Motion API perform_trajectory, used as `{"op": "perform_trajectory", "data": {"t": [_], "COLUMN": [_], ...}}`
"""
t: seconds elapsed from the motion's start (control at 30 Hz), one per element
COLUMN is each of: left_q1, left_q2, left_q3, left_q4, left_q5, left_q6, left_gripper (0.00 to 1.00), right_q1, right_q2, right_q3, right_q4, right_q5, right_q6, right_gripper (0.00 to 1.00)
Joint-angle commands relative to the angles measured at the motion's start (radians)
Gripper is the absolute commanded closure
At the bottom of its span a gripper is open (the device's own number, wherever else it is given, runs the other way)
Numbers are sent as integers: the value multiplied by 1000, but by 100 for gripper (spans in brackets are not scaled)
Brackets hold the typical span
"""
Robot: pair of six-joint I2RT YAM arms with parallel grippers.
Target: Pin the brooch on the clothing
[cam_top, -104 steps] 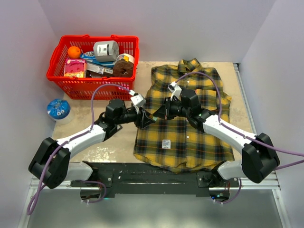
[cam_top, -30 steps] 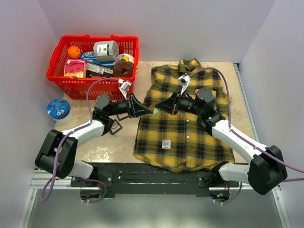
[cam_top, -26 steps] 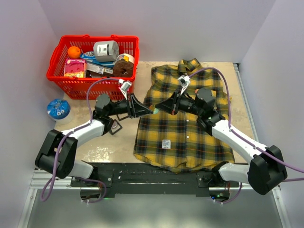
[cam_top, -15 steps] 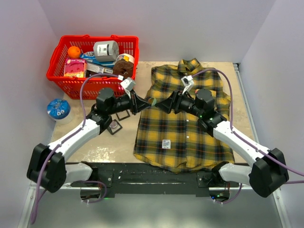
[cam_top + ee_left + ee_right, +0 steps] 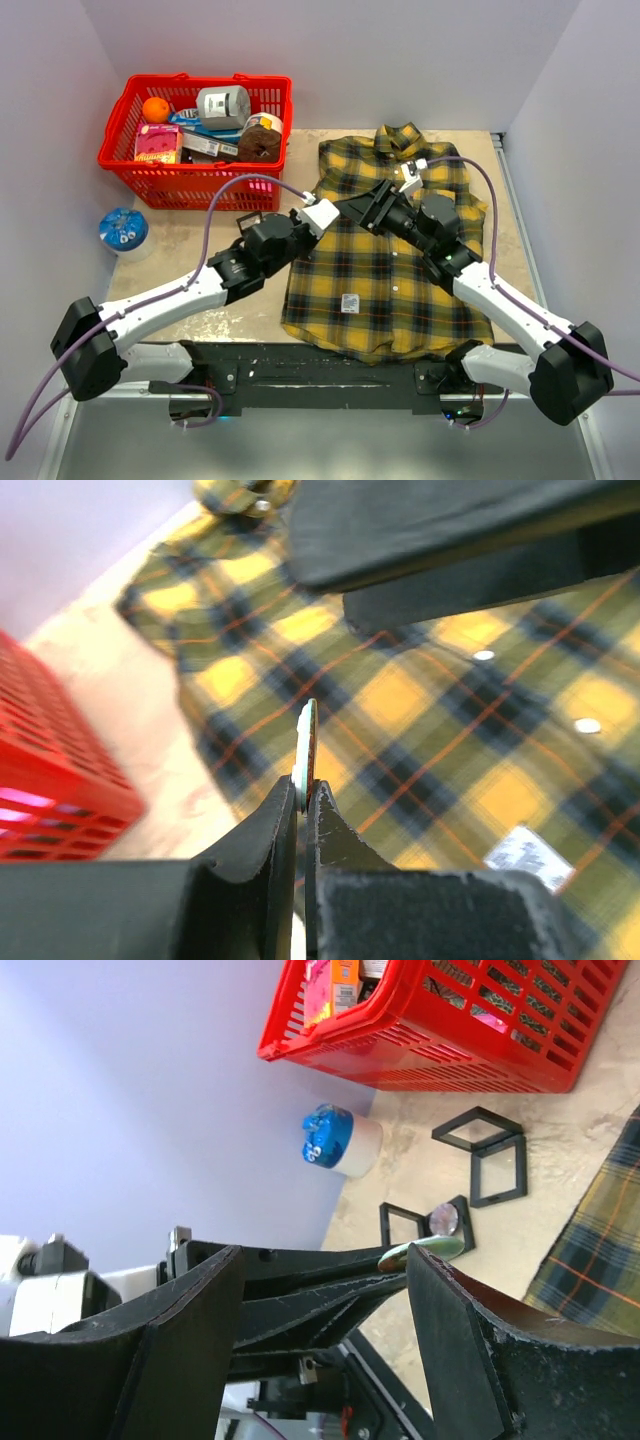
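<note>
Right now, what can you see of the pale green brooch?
The brooch is a thin, pale green disc, edge-on and upright, its lower part pinched between the shut fingers of the left end effector. It is held over the yellow-and-dark plaid shirt, apparently clear of it. No pin can be made out.

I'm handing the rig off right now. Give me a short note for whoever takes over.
Left gripper: shut on the brooch, held edge-on over the shirt.
Right gripper: open, close by the brooch, holding nothing.
Shirt: flat on the table, front side up.
Done: brooch picked up.
Left: pin it onto the shirt.
</note>
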Motion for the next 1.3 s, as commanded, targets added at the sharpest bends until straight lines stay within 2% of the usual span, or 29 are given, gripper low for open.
{"op": "perform_trajectory", "data": {"t": [0.0,0.2,0.83,0.93,1.07,1.13,1.27], "left_q1": [-55,-97,-186,-198,-213,-226,-232], "left_q2": [27,58,92,99,113,118,116], "left_q3": [72,71,17,14,14,15,15], "left_q4": [46,71,94,95,94,92,83], "left_q5": [-251,-322,-381,-394,-389,-389,-375], "left_q6": [125,148,189,197,206,211,209], "left_gripper": [100,100,100,100,100,99,86], "right_q1": [6,18,76,85,92,95,96], "right_q2": [-8,41,189,199,207,212,210], "right_q3": [-40,-76,-104,-97,-103,-111,-117], "right_q4": [87,133,271,273,270,273,268], "right_q5": [54,67,96,97,113,120,130], "right_q6": [128,179,273,273,271,273,267], "right_gripper": [31,35,47,52,70,75,88]}}
